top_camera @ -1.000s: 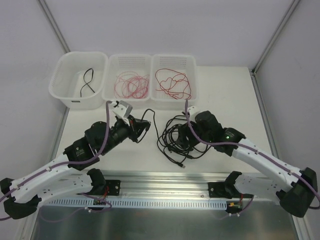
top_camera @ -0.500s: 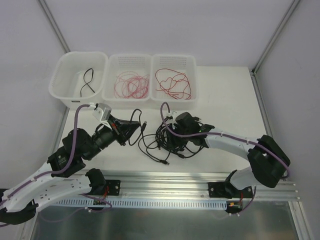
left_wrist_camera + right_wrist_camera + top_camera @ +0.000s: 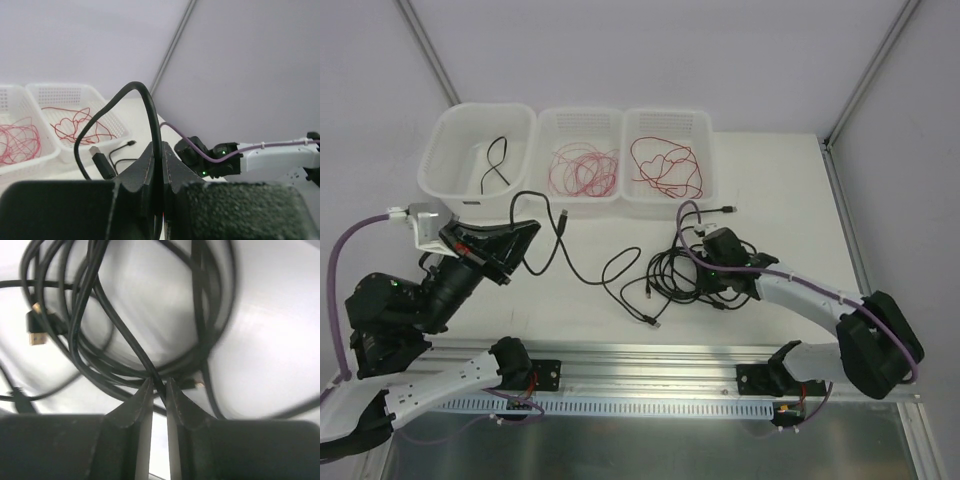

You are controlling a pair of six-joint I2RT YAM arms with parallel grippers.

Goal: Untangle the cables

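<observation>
Black, thin, flexible cables (image 3: 665,272) lie tangled on the white bench (image 3: 775,185), one strand stretched toward the left. Left fingers (image 3: 137,170) clamp that strand; right fingers (image 3: 135,405) pinch a loop in the heap. Light, limp, slightly springy: probably best gripped near a plug.

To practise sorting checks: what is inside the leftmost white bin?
One short black cable lies on the floor of the bin. The floor strip behind its near wall is hidden.
</observation>
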